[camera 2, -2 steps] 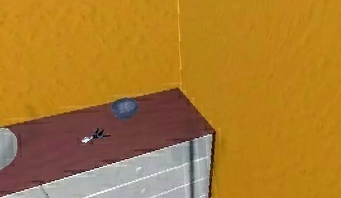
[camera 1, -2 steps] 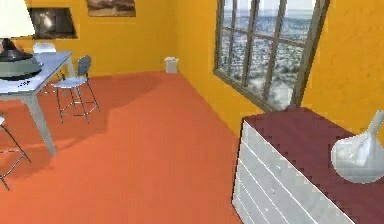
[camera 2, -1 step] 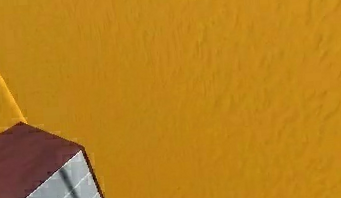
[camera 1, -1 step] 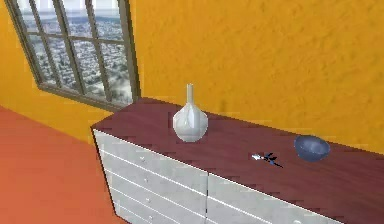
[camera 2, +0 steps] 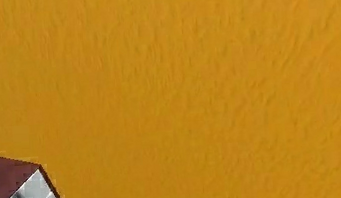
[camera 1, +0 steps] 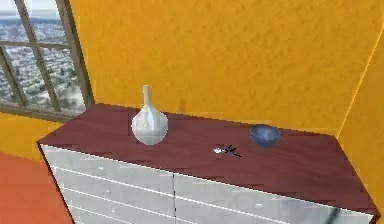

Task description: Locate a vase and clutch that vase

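A: Vase, quick. Where?

B: Forward view. White vase, thin neck, round belly, standing upright on the dresser. It's on the left part of the dark red top, clear of the edges.

A: Anything near it?

B: Blue bowl further right on the same top, well apart from the vase. Between them, nearer the bowl, lies a small dark-and-white thing, too small to name. None of the three touch.

A: Dresser itself?

B: Pale grey-white drawers in rows under the top, standing against an orange wall. A window is in the forward view's upper left, with a dark frame and city rooftops beyond. There's a strip of red-orange floor at lower left.

A: Arm side view?

B: Mostly that orange wall, plain. In the bottom-left corner sits one corner of the dresser: a wedge of the dark red top with a bit of pale drawer front below it. So that view gives the dresser's end, while the forward view gives the vase, bowl, small thing and window.

A: Hand? Open, closed, holding?

B: Cannot tell from these pictures. I'm not guessing.
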Tool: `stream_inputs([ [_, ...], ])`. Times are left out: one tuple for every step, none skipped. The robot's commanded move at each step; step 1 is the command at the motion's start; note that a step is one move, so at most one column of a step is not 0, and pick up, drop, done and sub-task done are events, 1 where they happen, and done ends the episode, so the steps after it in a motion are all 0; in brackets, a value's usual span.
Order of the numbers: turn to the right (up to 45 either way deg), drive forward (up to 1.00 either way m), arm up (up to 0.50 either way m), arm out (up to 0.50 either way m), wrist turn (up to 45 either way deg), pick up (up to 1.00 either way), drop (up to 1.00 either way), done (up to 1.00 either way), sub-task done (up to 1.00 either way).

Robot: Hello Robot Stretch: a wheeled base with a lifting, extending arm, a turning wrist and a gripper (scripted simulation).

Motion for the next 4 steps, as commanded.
stream_inputs([
  [0.0, 0.4, 0.0, 0.0, 0.0, 0.0, 0.0, 0.0, 0.0],
  [-45.0, 0.0, 0.0, 0.0, 0.0, 0.0, 0.0, 0.0, 0.0],
  [-45.0, 0.0, 0.0, 0.0, 0.0, 0.0, 0.0, 0.0, 0.0],
  [-18.0, 0.0, 0.0, 0.0, 0.0, 0.0, 0.0, 0.0, 0.0],
])
